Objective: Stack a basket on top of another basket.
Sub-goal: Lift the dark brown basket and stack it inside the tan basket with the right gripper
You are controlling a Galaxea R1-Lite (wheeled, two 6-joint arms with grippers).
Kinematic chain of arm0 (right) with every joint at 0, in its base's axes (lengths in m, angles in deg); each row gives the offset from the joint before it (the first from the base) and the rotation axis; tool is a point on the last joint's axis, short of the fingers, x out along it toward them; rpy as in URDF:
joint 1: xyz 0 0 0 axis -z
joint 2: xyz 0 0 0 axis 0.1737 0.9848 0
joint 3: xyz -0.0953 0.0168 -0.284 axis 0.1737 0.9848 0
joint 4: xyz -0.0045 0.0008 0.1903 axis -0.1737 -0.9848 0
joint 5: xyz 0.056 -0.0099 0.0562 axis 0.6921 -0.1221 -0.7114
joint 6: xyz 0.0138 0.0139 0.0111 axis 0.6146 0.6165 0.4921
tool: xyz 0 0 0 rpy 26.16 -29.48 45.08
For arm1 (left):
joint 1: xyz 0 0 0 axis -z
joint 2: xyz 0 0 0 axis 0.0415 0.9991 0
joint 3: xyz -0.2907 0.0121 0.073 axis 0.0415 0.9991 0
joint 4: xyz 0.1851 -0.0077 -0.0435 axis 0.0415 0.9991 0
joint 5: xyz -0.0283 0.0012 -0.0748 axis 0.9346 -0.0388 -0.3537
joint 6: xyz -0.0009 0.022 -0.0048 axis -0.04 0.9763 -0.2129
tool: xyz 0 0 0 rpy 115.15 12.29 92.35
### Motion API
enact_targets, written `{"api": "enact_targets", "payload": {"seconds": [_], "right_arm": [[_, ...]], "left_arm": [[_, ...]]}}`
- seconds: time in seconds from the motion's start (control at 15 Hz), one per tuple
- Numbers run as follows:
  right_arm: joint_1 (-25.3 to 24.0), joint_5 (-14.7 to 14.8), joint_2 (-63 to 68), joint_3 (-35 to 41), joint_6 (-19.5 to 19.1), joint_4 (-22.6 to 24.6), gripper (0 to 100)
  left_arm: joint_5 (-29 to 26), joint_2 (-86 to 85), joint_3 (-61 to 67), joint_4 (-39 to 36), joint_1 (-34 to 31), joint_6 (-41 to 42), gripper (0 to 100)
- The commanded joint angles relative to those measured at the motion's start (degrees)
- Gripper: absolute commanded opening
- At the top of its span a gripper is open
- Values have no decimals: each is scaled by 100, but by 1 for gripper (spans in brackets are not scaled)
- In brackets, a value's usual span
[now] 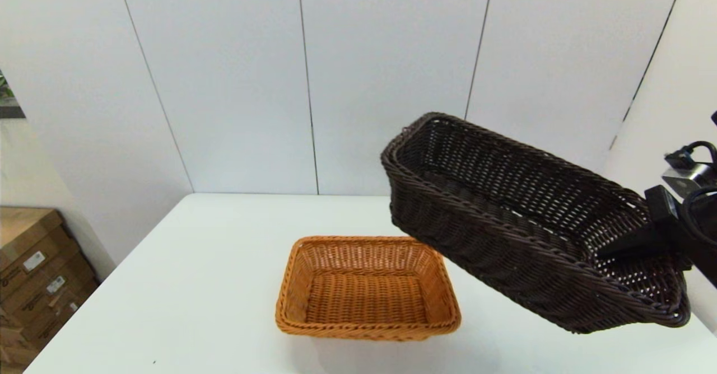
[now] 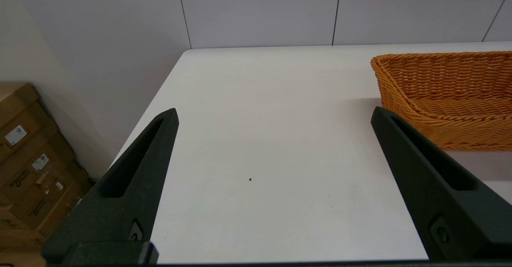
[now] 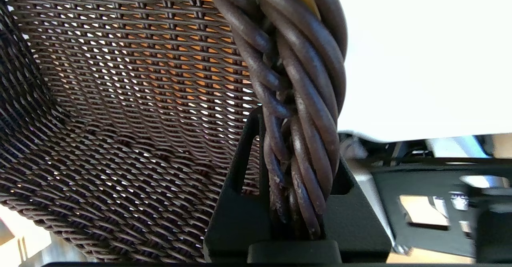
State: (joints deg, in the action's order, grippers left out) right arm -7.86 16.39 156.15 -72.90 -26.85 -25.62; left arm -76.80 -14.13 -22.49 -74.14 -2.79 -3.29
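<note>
A: Dark basket [image 1: 521,217] is airborne, tilted, over the bench's right side, its low end hanging past the right edge. Its raised end is near the orange basket [image 1: 367,287] and overlaps that basket's far right corner in the head view.

B: Grip?

A: Right gripper [image 3: 294,203], jaws clamped across the braided rim at one short end. Held from one end like that, I'd judge it light and stiff. Open weave gives poor purchase, so the thick braid is the sensible hold.

B: Contents?

A: Both baskets are empty. The orange one sits flat well back from the front edge of the bench [image 1: 213,284], about midway along.

B: Left arm?

A: Left gripper [image 2: 274,117] idle over the bench's left part, jaws wide apart, holding nothing.
</note>
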Motion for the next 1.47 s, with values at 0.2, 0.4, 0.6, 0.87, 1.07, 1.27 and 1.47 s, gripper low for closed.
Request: {"api": "enact_targets", "payload": {"seconds": [0.2, 0.4, 0.6, 0.87, 1.07, 1.27, 1.47], "right_arm": [[-1093, -354, 477, -383, -514, -6, 0], [-1392, -362, 925, -779, -1015, -6, 0], [-1656, -336, 1259, -1034, -1341, -6, 0], [-1955, -239, 1786, -1517, -1455, -6, 0], [-2157, -46, 2173, -1930, -1420, -6, 0], [-2236, -37, 2595, -2317, -1420, 3, 0], [-2350, 7, 2911, -2607, -1402, 3, 0]], "left_arm": [[4, -4, 9, 0, -2, -2, 100], [4, -4, 9, 0, -2, -2, 100], [4, -4, 9, 0, -2, -2, 100], [4, -4, 9, 0, -2, -2, 100], [4, -4, 9, 0, -2, -2, 100], [4, -4, 9, 0, -2, -2, 100], [4, -4, 9, 0, -2, -2, 100]]}}
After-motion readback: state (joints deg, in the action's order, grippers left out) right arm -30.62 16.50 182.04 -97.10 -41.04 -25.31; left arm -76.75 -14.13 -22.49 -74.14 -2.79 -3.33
